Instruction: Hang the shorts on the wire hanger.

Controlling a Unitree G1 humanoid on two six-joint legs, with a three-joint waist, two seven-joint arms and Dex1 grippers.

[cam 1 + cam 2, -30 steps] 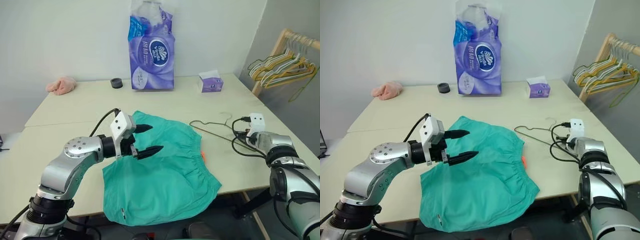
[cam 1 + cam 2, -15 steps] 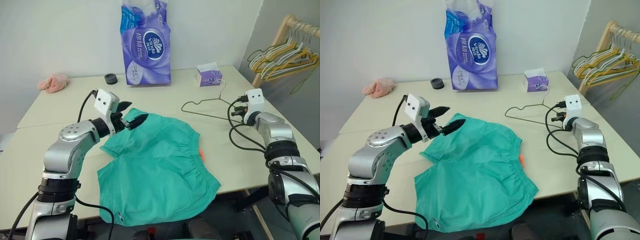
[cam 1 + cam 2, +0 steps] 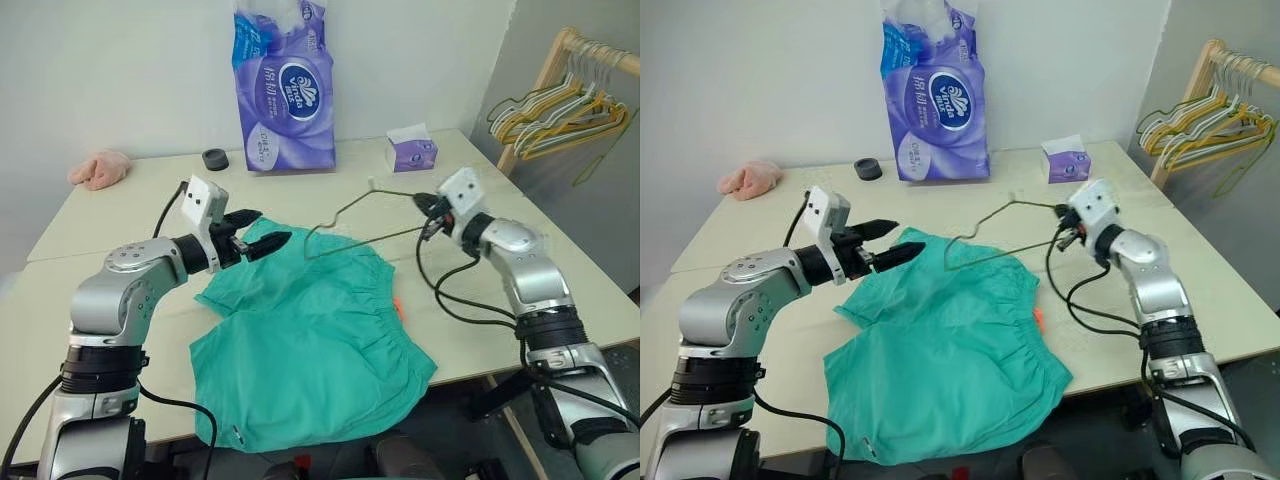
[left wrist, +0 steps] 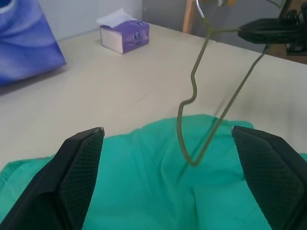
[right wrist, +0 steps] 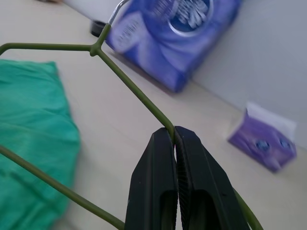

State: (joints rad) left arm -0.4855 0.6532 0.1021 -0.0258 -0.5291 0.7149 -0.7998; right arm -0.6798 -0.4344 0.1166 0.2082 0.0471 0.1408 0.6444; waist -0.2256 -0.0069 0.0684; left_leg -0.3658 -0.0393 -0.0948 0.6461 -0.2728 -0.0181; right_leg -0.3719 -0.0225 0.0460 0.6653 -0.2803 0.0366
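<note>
While raised, wire hanger [image 3: 362,222] stretches toward shorts [image 3: 310,340].

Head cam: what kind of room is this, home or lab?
Probably a lab or test room dressed for a laundry task, not a home. A plain table against a bare wall holds only props: shorts, a tissue pack, a tissue box, a black roll of tape, a pink cloth. A wooden rack of hangers stands at the right.

Evenly lit, soft and bright, no glare on the pale table [image 3: 420,330]. Faint, diffuse shadows beneath the shorts [image 3: 310,350] at the near edge. Head views mostly sharp. Close up, purple packs soft, wire hanger [image 5: 129,91] slightly smeared.
</note>
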